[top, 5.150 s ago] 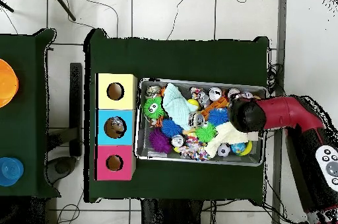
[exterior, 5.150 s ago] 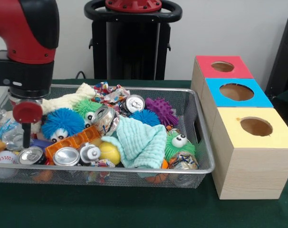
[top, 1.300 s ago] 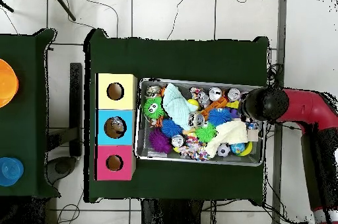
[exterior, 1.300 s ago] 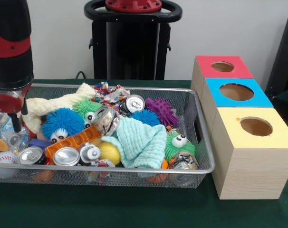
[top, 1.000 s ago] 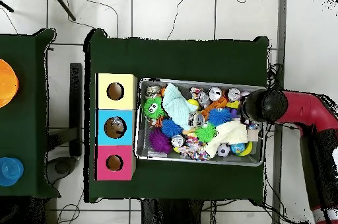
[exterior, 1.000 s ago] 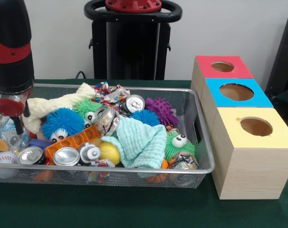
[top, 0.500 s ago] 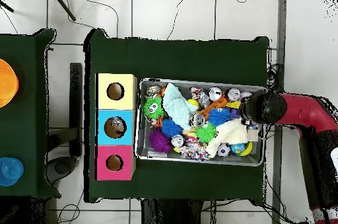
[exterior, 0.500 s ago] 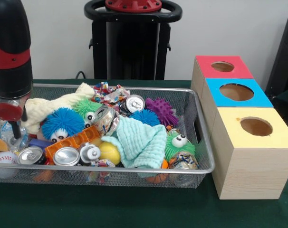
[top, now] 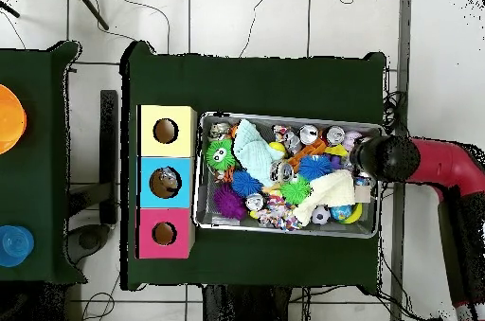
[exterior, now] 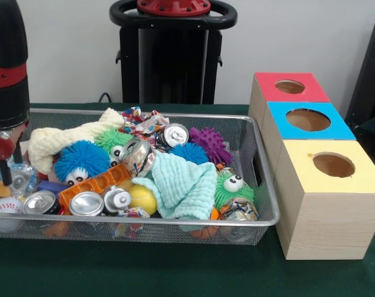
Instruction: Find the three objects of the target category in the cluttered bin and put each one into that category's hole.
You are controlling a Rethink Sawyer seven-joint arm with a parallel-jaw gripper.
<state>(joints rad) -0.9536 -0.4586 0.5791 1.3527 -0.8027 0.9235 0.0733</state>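
The arm has shifted outward to the bin's left end in the front view; its end effector is open. A crumpled clear bottle lies just beside it in the bin.

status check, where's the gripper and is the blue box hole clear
Gripper low at the wire basket end farthest from the boxes, by a clear bottle; grip open. Blue box hole unobstructed.

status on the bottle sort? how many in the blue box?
Through the blue box's hole something shows, so at least one bottle looks dropped; the count cannot be told. The gripper hangs at the wire basket end farthest from the boxes, over a crumpled clear bottle; grasp open. Carrying that one to the hole remains.
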